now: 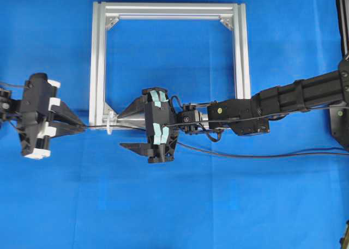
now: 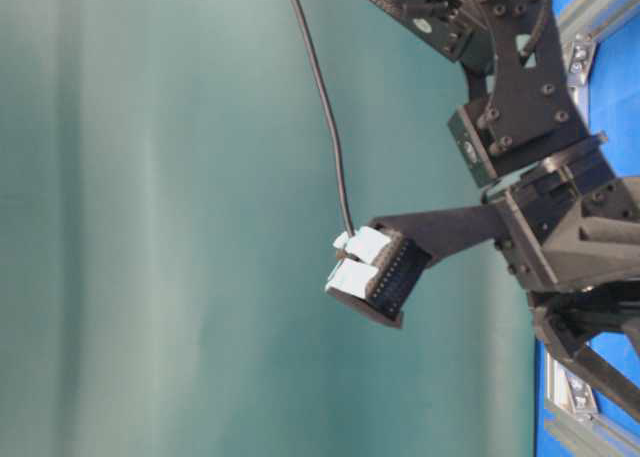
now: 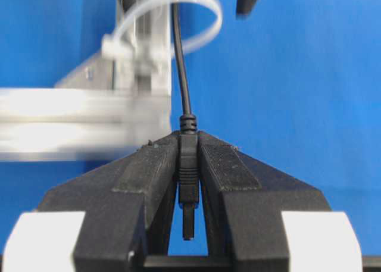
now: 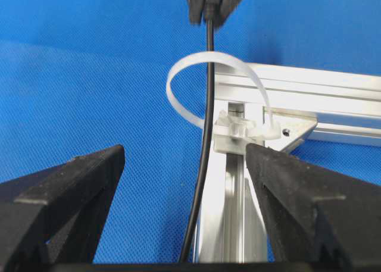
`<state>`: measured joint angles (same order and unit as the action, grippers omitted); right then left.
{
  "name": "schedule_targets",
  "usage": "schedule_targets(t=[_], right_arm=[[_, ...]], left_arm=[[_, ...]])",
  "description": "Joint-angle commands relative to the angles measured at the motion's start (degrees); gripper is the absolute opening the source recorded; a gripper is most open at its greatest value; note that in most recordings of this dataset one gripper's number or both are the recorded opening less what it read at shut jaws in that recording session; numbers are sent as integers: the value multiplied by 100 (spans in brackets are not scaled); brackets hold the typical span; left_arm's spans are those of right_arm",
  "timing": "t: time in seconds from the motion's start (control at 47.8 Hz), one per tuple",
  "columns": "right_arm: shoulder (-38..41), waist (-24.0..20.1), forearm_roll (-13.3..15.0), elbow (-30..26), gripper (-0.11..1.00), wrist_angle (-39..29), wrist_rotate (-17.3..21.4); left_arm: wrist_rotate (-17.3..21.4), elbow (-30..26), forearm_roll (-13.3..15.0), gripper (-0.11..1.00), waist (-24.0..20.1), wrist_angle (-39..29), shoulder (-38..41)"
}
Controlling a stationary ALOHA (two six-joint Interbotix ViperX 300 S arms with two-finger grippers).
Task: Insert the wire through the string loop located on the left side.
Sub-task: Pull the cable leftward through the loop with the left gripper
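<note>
Overhead exterior view: the silver aluminium frame [image 1: 98, 58] lies on the blue table [image 1: 218, 205], and the string loop [image 1: 110, 123] sticks out at its near left corner. The left gripper [image 1: 76, 126] sits just left of that corner, and the right gripper [image 1: 128, 130] reaches in from the right, just on the other side of the loop. The wire [image 1: 262, 154] trails off to the right across the table, passes by the right gripper and runs on toward the left one. From the left wrist camera, I can see the left gripper [image 3: 189, 165] pinched tight on the wire's small dark plug [image 3: 188, 183], with the thin cable [image 3: 180, 63] leading straight away from it and passing through the string loop [image 3: 202, 16] beside the frame [image 3: 77, 114]. The right wrist camera shows the same from the other side: the wire [image 4: 205, 135] threads through the whitish loop [image 4: 178, 69], which is tied to the frame's corner [image 4: 286, 93], and the far gripper [image 4: 209, 10] holds its end. The right gripper's fingers [image 4: 77, 183] stand wide apart on either side of the wire, touching nothing. In the table-level view, a white-taped block with its own cable sticks out from an arm's wrist.
</note>
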<state>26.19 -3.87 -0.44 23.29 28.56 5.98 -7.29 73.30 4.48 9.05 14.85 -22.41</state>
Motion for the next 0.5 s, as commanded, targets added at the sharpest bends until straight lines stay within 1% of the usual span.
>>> schedule_targets(t=[0.0, 0.084, 0.314, 0.481], right_arm=[[-220, -18, -18, -35, 87, 44, 9], [-211, -18, -18, -35, 87, 35, 9], [-211, -18, -18, -26, 87, 44, 9], [-220, -18, -18, -35, 87, 53, 9]], left_arm=[[-114, -53, 0, 7, 35, -501, -483], [-211, 26, 0, 7, 35, -940, -949], [-325, 299, 0, 7, 35, -2057, -2180], [-325, 360, 0, 7, 44, -2268, -2856]])
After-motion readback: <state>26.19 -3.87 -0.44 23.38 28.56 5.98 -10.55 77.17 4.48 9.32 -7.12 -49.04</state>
